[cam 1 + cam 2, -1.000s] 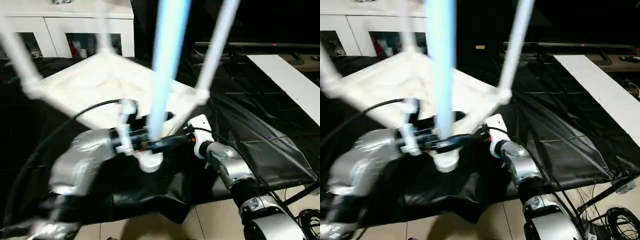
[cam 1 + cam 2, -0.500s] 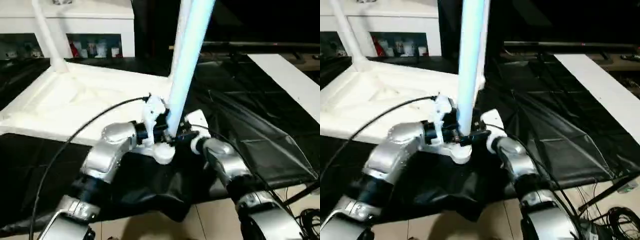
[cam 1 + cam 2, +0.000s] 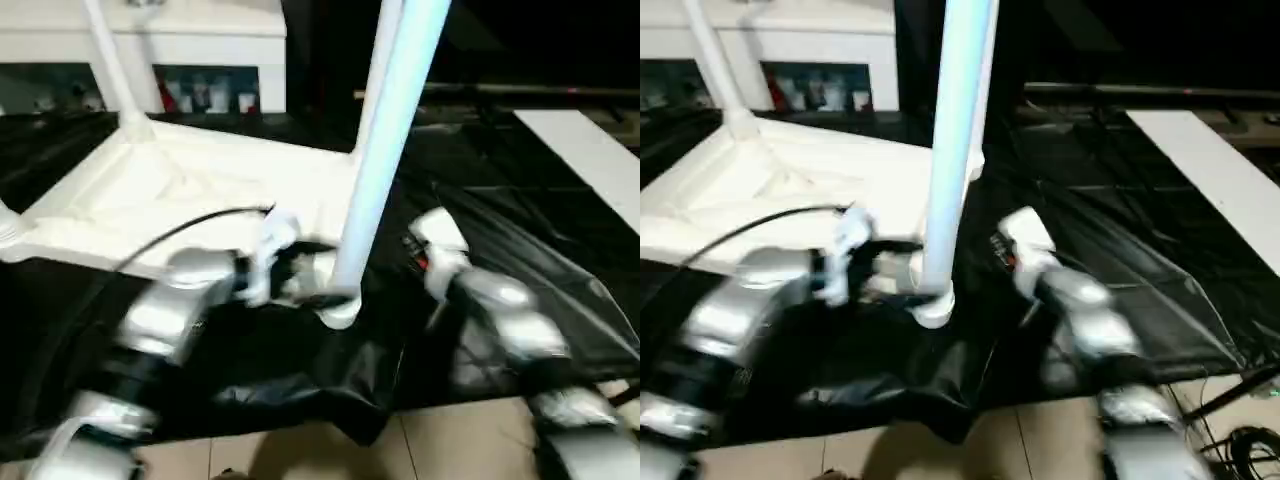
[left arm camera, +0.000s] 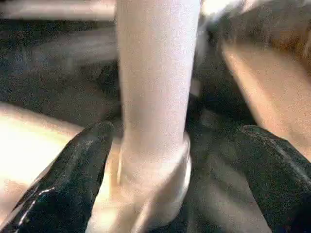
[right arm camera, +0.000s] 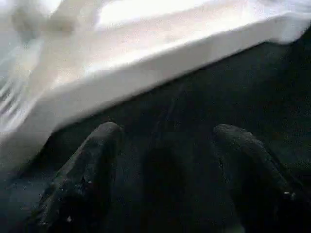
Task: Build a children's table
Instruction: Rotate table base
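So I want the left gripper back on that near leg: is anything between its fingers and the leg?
Nothing visible. In the left wrist view the near leg rises bare between the left gripper's two open fingers, with clear gaps on both sides down to its corner socket.

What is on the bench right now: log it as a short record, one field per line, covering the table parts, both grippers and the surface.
tabletop: white, underside up, on the black sheet
near leg: upright in the near corner socket
far leg: upright in a far corner
left gripper: open, fingers either side of the near leg's base, apart from it
right gripper: open, empty, over the black sheet beside the tabletop's edge
background: white cabinet behind
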Motion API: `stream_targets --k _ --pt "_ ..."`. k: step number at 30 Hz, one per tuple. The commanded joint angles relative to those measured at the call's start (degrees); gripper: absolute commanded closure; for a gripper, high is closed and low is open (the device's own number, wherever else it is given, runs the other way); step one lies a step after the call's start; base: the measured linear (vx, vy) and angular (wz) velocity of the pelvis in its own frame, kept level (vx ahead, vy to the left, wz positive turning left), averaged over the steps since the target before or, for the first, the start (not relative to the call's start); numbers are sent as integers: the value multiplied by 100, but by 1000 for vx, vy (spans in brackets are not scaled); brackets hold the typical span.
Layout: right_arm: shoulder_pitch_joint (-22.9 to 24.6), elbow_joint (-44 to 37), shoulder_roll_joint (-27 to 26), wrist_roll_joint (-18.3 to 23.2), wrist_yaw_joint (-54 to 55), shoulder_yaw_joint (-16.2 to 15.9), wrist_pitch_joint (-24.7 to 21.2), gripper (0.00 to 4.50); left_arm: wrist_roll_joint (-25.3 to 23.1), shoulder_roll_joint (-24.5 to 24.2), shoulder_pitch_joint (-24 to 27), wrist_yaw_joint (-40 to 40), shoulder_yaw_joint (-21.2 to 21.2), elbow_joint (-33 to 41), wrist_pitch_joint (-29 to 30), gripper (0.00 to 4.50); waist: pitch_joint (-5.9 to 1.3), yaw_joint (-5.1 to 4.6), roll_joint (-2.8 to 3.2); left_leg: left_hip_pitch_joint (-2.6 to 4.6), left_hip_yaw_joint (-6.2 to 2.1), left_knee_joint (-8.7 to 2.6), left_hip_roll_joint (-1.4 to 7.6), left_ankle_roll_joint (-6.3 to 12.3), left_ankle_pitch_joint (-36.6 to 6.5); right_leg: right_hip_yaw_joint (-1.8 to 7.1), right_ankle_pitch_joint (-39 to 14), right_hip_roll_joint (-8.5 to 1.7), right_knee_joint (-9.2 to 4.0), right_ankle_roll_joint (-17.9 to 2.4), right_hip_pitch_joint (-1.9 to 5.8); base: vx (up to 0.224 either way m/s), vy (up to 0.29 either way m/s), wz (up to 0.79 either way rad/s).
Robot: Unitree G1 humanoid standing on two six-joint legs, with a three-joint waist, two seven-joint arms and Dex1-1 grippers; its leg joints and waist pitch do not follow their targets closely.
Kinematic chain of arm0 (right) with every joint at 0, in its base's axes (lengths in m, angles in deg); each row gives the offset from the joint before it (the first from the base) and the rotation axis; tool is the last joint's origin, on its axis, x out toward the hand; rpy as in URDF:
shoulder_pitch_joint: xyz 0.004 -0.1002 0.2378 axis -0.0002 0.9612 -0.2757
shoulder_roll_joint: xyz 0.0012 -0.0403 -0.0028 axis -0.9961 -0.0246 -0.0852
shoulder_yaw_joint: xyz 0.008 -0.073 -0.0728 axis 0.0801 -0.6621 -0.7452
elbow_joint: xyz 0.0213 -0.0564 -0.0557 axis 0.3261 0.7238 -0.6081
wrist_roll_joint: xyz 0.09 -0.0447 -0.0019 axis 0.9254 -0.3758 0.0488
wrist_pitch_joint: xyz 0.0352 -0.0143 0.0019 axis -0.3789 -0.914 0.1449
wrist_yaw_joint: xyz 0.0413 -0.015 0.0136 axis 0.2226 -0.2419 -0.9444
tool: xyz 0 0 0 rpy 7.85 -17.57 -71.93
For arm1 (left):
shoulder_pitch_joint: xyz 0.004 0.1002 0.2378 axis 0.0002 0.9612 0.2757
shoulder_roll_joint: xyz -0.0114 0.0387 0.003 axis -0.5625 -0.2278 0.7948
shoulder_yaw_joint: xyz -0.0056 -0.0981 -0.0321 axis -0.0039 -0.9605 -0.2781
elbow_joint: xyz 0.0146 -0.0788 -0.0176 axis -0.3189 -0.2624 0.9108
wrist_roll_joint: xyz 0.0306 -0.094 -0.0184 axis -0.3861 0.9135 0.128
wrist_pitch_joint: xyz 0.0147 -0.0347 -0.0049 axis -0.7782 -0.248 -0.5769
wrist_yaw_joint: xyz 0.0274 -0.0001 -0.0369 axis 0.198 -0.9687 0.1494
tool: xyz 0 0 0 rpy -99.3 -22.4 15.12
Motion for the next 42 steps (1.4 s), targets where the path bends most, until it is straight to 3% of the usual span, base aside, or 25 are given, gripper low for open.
stream_targets --k 1,2,3,4,5,6,7,9,12,15,18,22,26,29,36,37,38,39,41,42 --pt "74 -422 113 -7 -369 -196 -49 125 -334 -1 -270 77 198 -335 -239 5 -368 9 88 92 -26 -423 119 -49 -1949 180 -1746 -240 -469 -1049 267 0 0 0" --pt "128 -551 168 -4 -465 -241 -68 125 -440 -29 -360 44 226 -500 -285 33 -382 6 82 86 -38 -415 124 -55 -1917 187 -1791 -275 -452 -1062 272 0 0 0" --pt "189 -699 224 -1 -574 -283 -105 125 -582 -61 -455 -1 269 -676 -368 41 -383 6 115 80 -47 -416 128 -70 -1880 187 -1787 -285 -446 -1081 276 0 0 0" --pt "303 -980 330 7 -747 -357 -160 125 -879 -140 -626 -75 407 -994 -576 41 -369 5 85 74 -42 -415 119 -30 -1890 184 -1866 -264 -489 -1018 268 0 0 0" --pt "331 -1049 355 9 -783 -374 -172 125 -944 -157 -665 -94 440 -1067 -614 41 -377 20 102 96 -45 -409 129 -16 -1865 196 -1826 -274 -476 -991 262 0 0 0" --pt "433 -1313 453 31 -903 -422 -249 125 -1138 -192 -807 -187 533 -1314 -746 41 -379 12 98 72 -53 -409 126 -16 -1809 196 -1788 -282 -458 -1001 281 0 0 0" --pt "451 -1365 473 37 -926 -431 -265 125 -1174 -192 -838 -218 548 -1365 -778 75 -393 26 99 72 -50 -400 126 -2 -1714 195 -1674 -284 -451 -1014 287 0 0 0" --pt "586 -1743 626 100 -1106 -498 -376 125 -1310 -169 -1039 -241 666 -1696 -927 84 -401 33 141 79 -49 -387 130 3 -1625 194 -1467 -284 -436 -1117 288 0 0 0" --pt "707 -2090 808 115 -1299 -562 -483 125 -1476 -161 -1237 -6 829 -2067 -1092 119 -412 33 96 65 -36 -375 133 72 -1517 188 -1104 -280 -398 -1292 302 0 0 0" --pt "743 -2210 865 133 -1369 -567 -544 125 -1489 -141 -1289 74 832 -2168 -1130 135 -399 42 100 63 -32 -375 139 107 -1501 190 -1103 -295 -402 -1369 304 0 0 0" --pt "757 -2433 967 138 -1457 -560 -666 125 -1513 -79 -1409 235 811 -2403 -1271 176 -390 38 76 69 -30 -378 141 85 -1605 191 -1386 -302 -428 -1328 300 0 0 0" --pt "733 -2614 1068 182 -1541 -544 -801 125 -1611 20 -1592 98 774 -2791 -1531 191 -371 45 44 76 -41 -381 139 69 -1727 192 -1835 -321 -471 -1173 283 0 0 0" --pt "756 -2804 1170 222 -1684 -594 -885 125 -1679 62 -1707 71 795 -3021 -1659 223 -380 58 38 65 -41 -373 145 113 -1578 194 -1699 -316 -457 -1156 288 0 0 0" --pt "790 -2944 1197 244 -1719 -583 -963 125 -1794 66 -1774 165 869 -3152 -1701 238 -398 53 78 60 -41 -363 145 131 -1464 196 -1399 -320 -430 -1249 301 0 0 0" --pt "799 -3064 1182 275 -1714 -588 -1039 125 -2000 80 -1957 196 955 -3502 -1881 287 -386 61 69 77 -41 -370 146 103 -1596 191 -1454 -323 -442 -1300 295 0 0 0" --pt "812 -3082 1181 280 -1722 -607 -1036 125 -2022 79 -1996 201 944 -3590 -1894 297 -384 71 124 81 -44 -371 143 75 -1646 193 -1493 -325 -450 -1301 291 0 0 0" --pt "815 -3086 1181 282 -1722 -611 -1036 125 -2028 78 -2007 203 940 -3615 -1894 306 -387 73 95 83 -42 -368 140 65 -1665 192 -1476 -319 -448 -1304 296 0 0 0" --pt "819 -3084 1177 282 -1717 -612 -1033 125 -2037 75 -2015 215 942 -3636 -1878 306 -390 88 152 85 -54 -372 144 48 -1664 193 -1446 -329 -437 -1321 302 0 0 0" --pt "845 -3101 1177 285 -1700 -611 -1033 125 -2098 70 -2034 280 976 -3690 -1848 322 -394 92 132 86 -49 -372 146 38 -1660 192 -1285 -318 -435 -1369 308 0 0 0" --pt "858 -3112 1179 287 -1694 -608 -1032 125 -2137 66 -2039 305 1001 -3710 -1844 331 -394 96 152 85 -53 -374 146 36 -1663 191 -1264 -318 -429 -1378 310 0 0 0"
